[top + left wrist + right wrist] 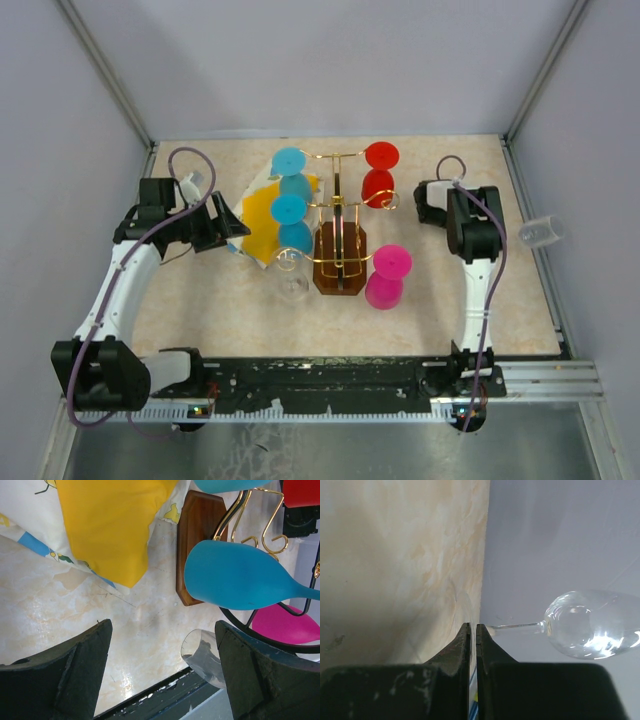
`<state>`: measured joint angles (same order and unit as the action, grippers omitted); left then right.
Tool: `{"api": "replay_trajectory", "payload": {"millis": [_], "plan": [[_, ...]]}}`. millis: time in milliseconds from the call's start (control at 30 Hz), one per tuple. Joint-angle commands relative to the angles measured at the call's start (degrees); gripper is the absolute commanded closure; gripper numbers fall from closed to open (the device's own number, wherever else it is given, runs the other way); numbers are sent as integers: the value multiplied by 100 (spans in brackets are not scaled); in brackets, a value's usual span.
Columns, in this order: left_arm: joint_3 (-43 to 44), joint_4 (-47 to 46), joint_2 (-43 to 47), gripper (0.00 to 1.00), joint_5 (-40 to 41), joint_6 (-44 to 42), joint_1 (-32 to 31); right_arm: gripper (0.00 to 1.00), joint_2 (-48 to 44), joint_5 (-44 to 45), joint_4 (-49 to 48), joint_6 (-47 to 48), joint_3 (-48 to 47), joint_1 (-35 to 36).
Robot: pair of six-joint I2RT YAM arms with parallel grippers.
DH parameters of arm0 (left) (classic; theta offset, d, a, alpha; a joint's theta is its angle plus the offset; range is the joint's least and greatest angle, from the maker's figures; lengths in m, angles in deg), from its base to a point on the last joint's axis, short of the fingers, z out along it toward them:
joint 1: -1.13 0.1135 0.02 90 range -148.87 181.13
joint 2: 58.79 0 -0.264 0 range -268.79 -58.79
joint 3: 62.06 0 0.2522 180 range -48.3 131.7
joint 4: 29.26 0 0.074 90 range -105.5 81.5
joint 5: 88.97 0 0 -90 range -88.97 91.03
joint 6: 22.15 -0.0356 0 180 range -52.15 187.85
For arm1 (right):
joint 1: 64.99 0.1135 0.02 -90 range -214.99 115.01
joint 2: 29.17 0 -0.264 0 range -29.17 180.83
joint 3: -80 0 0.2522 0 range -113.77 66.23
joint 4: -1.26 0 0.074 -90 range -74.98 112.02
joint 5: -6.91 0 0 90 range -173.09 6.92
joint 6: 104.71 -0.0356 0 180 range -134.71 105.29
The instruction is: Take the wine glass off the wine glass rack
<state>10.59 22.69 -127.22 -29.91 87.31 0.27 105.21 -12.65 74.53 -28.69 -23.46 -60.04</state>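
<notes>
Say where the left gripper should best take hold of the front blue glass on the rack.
Probably its bowl, from the left: the front blue glass hangs foot-up in the rack, bowl unobstructed and facing the open left gripper.

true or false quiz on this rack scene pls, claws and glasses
1. The left claw is open. True.
2. The right claw is open and empty. False: it is shut on the foot of a clear glass.
3. Two blue glasses are on the left side of the rack. True.
4. The pink glass is left of the rack. False: it is on the right.
5. A second clear glass is by the rack's base. True.
</notes>
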Motion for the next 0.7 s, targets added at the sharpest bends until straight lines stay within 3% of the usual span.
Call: {"api": "replay_trajectory", "payload": {"millis": [0, 500, 667], "plan": [[-14, -2, 149, 11, -59, -24, 15, 100, -494, -379, -360, -406, 25, 76], [532, 330, 201, 11, 427, -105, 13, 100, -2765, -1223, -817, 780, -597, 58], [924, 325, 508, 14, 1014, 132, 7, 100, -3650, -1029, -1288, 1446, -443, 185]]}}
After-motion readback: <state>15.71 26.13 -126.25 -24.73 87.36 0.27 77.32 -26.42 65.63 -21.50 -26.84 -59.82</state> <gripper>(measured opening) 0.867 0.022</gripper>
